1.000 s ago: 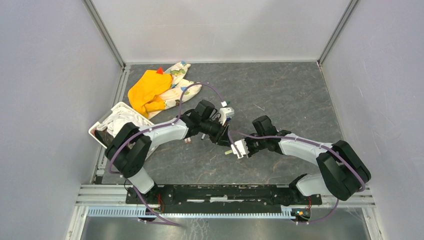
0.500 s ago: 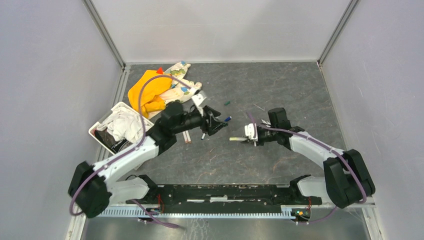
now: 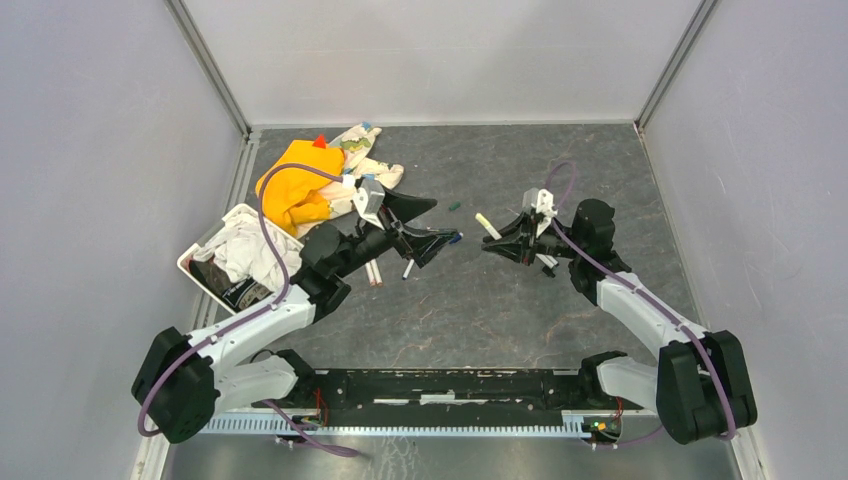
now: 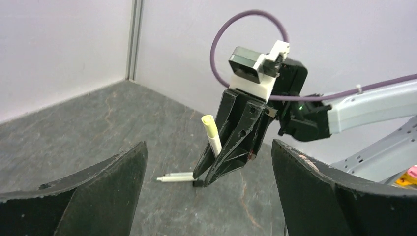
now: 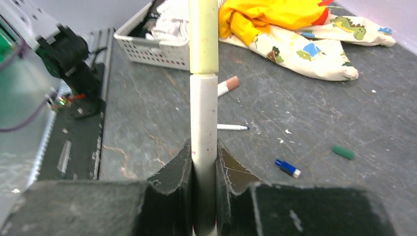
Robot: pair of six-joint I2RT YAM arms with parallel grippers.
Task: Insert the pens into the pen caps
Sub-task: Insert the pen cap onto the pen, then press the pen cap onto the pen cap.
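At the left edge of the desk (image 3: 560, 170) a white basket (image 3: 200, 262) is noted, filled with crumpled fabric. Towards the far left corner an orange cloth (image 3: 290, 185) is found lying against a patterned cloth (image 3: 365, 165). The left claw (image 3: 445, 221) is seen spread wide, with nothing between its fingers. Loose pens (image 3: 373, 272) are recorded flat on the desk beneath the left arm. A blue cap (image 3: 455, 238) is observed just beside the left claw's nearer fingertip, and a green cap (image 3: 453, 207) a little farther back, both near the desk's middle. The right claw (image 3: 500, 243) is found clamped on one pen (image 5: 203, 123), whose free end is tilted upward and is fitted with a cream cap (image 5: 203, 34).
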